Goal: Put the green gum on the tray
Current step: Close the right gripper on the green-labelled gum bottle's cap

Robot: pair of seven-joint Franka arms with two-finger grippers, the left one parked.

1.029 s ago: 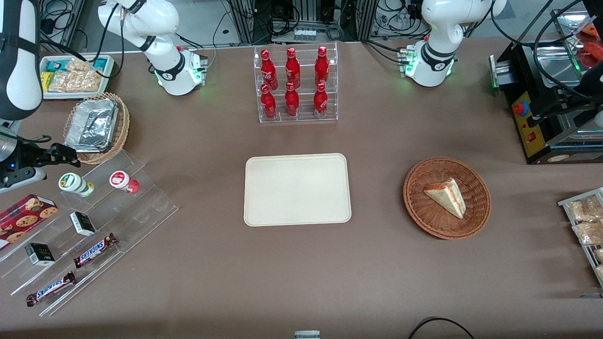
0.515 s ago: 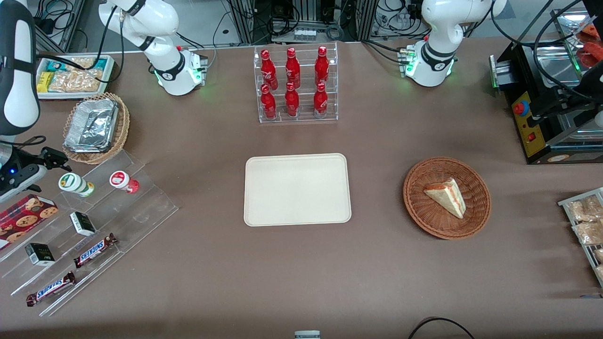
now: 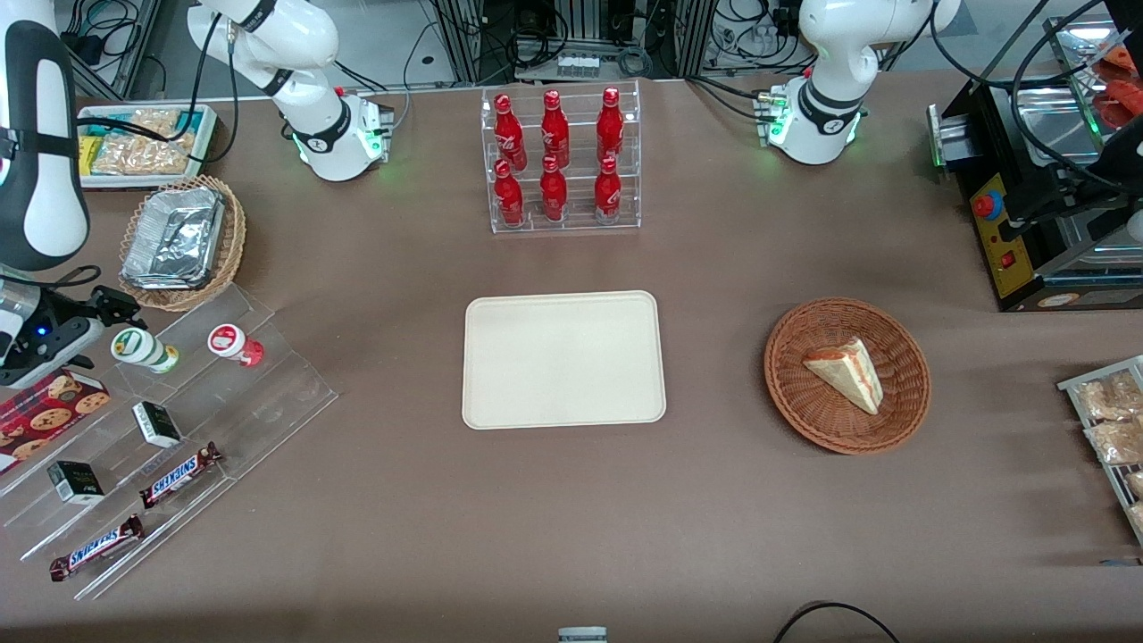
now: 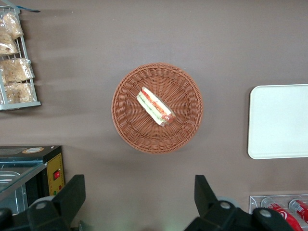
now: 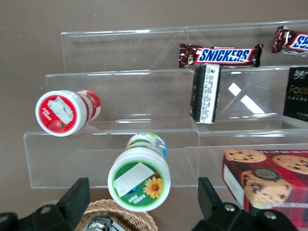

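The green gum (image 3: 144,349) stands tilted on the top step of a clear acrylic shelf (image 3: 268,393); its white lid with a green ring and a flower mark faces up (image 5: 139,186). My gripper (image 3: 105,308) hangs open just above it, toward the working arm's end of the table. In the right wrist view the gripper (image 5: 143,204) has one black finger (image 5: 77,198) on each side of the lid, touching nothing. The cream tray (image 3: 563,359) lies flat mid-table, well away from the gum and bare.
A red-lidded bottle (image 3: 234,344) stands beside the green gum. A wicker basket with foil (image 3: 181,243) sits close by. Snickers bars (image 3: 179,473) and small dark boxes (image 3: 157,423) fill the lower steps, and a cookie box (image 3: 46,411) is on the top step. Cola bottles (image 3: 558,161) and a sandwich basket (image 3: 846,375) lie farther off.
My gripper drew back from beside the foil basket toward the working arm's end, then settled a little nearer the green gum. No object has moved.
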